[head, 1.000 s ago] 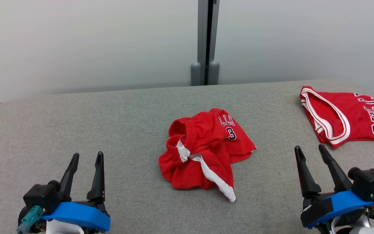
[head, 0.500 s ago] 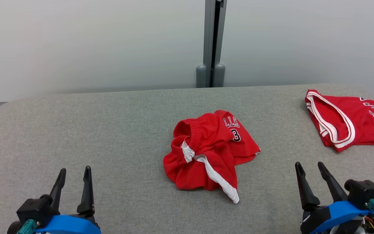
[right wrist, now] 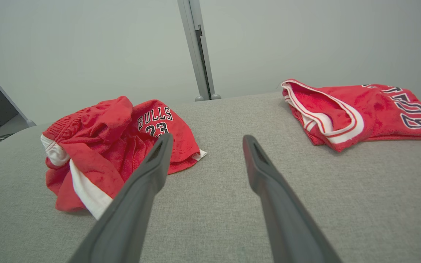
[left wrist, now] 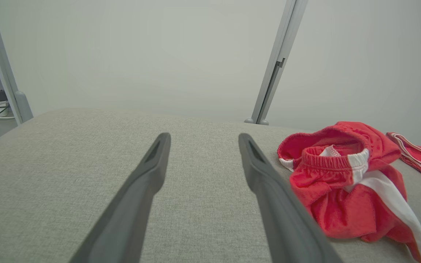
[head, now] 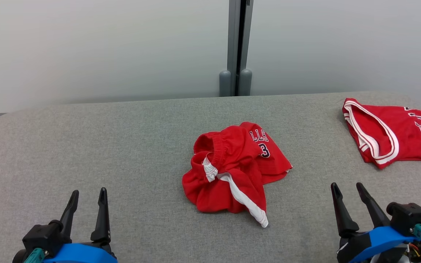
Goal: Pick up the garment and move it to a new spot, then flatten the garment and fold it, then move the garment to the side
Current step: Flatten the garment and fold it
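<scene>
The red shorts (head: 232, 171), which I take to be the garment to move, lie in a crumpled heap on the grey bench (head: 86, 146). They look light, limp and not at all fragile. It is thin knit cloth that will likely sag and trail from a single pinch rather than keep its shape, and it should not slip much between the fingers. The best hold, I judge, is the gathered elastic waistband (head: 216, 148) bunched at the far left of the heap, thick enough to fill a pinch. The white side stripe (head: 245, 201) trailing toward the robot is a second handle, though lifting there would probably unroll the heap. The left end effector (head: 89, 190) hovers well to the left of the shorts and nearer the robot, fingers spread wide and empty. The right end effector (head: 345, 184), just as wide and empty, sits to the right of the shorts, also nearer the robot and apart from them. A red jersey (head: 397, 131) lies well to the right of the shorts.
</scene>
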